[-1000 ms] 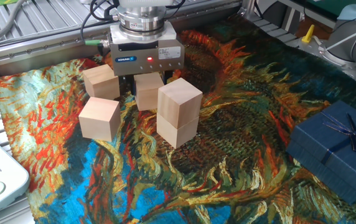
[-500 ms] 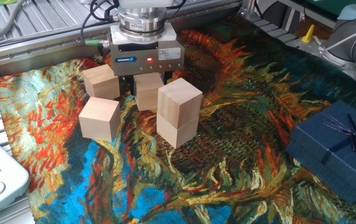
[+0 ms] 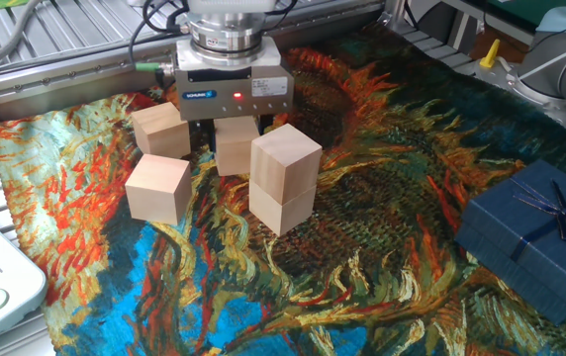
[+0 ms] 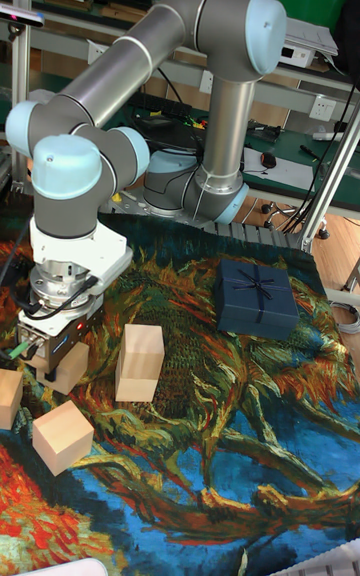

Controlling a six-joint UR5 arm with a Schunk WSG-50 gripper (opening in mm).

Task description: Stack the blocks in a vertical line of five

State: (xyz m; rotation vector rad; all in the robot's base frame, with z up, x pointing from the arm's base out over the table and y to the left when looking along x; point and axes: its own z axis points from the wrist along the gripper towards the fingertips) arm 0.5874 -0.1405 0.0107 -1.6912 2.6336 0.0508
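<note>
Since a second ago the tool [image 3: 226, 127] has closed its fingers on the block. Fixed view: fingers are clamped on that block at 12 o'clock. Two stacked blocks [image 3: 284, 176] stand at centre, one loose block [image 3: 160, 130] at 10 o'clock, another [image 3: 157, 187] at 9 o'clock, a gift box [image 3: 534, 237] at 3 o'clock.

Tall fixed view: the tool [image 4: 55, 356] grips its block [image 4: 66, 366] at 9 o'clock above the patterned cloth [image 4: 230, 456]; the stack [image 4: 140, 363] stands beside it.
</note>
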